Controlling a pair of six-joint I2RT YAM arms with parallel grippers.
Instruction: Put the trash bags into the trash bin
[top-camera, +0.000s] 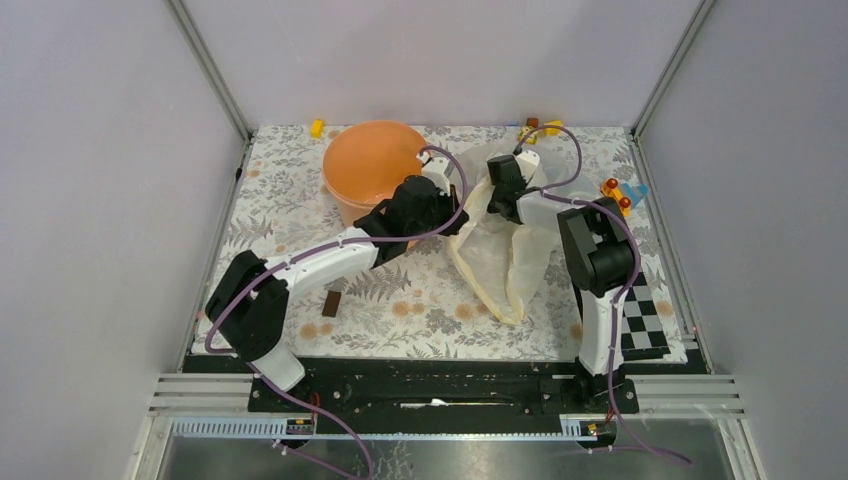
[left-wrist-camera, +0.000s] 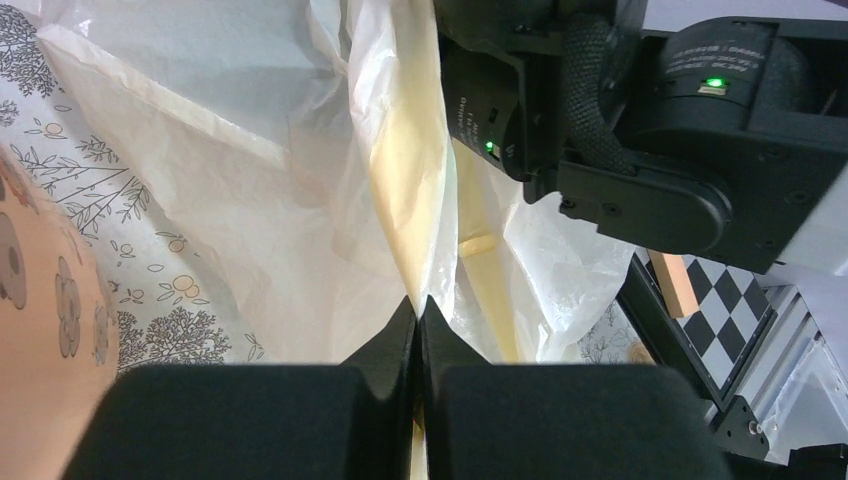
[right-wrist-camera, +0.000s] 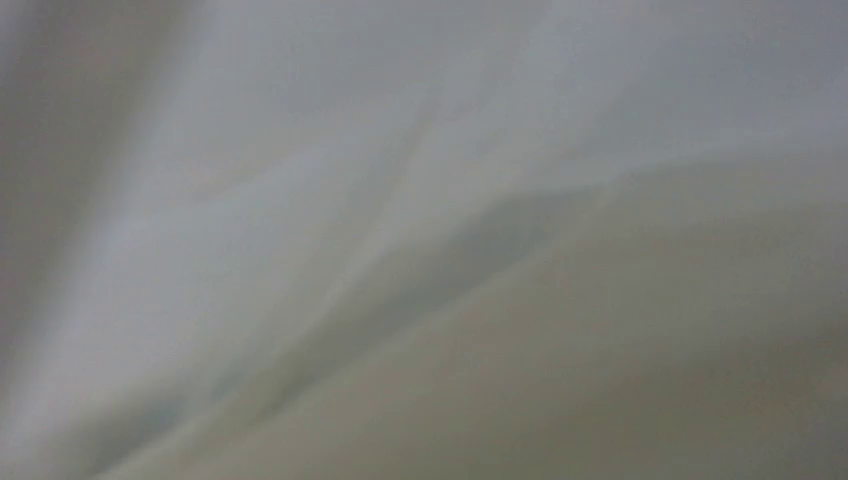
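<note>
Left gripper (left-wrist-camera: 417, 318) is pinched tight on a fold of the cream bag (left-wrist-camera: 250, 200), just right of the bin (top-camera: 372, 160). Right gripper (top-camera: 495, 207) is stuffed into the same plastic, so I can't tell its jaws. No black bag in sight and nothing shows in the bin, so basically all of it's left.

The left gripper (left-wrist-camera: 418, 305) is matte black. The plastic bag (left-wrist-camera: 250, 180) at its tips is translucent cream-white, deepening to pale yellow along the folds. To the gripper's left, the trash bin (top-camera: 375, 160) is peach-orange with grey-brown printed figures. The surface (top-camera: 280, 190) beneath the gripper is white with a grey leaf-and-flower print and scattered orange-brown blossoms. Off to the gripper's right, past the bag, a board (left-wrist-camera: 722, 290) shows black and white checks.
</note>
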